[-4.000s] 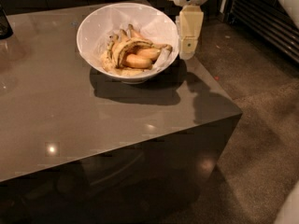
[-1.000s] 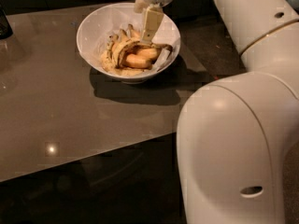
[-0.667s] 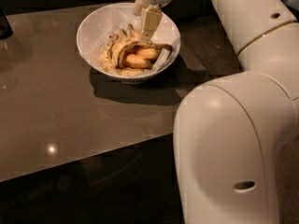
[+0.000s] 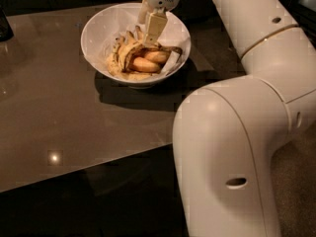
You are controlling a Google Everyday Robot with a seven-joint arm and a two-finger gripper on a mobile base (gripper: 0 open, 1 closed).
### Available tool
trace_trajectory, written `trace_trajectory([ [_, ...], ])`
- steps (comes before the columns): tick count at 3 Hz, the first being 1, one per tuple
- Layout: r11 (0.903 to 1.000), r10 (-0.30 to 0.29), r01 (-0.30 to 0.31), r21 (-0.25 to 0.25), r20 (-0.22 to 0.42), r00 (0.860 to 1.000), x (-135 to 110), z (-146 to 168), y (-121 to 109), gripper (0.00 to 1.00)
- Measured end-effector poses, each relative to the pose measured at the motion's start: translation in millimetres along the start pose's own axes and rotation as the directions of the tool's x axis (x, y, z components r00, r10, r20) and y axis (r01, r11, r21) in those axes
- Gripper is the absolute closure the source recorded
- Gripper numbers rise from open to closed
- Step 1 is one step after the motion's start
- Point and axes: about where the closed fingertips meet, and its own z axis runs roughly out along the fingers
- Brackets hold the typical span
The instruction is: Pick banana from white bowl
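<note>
The banana (image 4: 124, 53) lies just under and beside the pincer (image 4: 152, 39), among plumper orange bananas (image 4: 146, 63) in the white bowl (image 4: 96, 31) on the counter (image 4: 49, 112). Best to bracket only the streaked fruit, then squeeze gently. The pincer seems to touch the pile; it is partly spread, not pinching

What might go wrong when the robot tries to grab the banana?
1. The gripper hangs low inside the bowl, over the pile. The streaky banana lies tight against the plumper orange ones, so it might catch the wrong one.
2. The bowl sits close to the table edge, so a sideways push might slide it off.
</note>
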Motion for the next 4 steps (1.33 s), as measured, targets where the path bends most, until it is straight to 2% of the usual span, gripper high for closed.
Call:
trace_trajectory([
  [4,0.9960,0.075,-0.073,-0.052,0.048,0.996,9.0,27.0,-0.5,0.45],
])
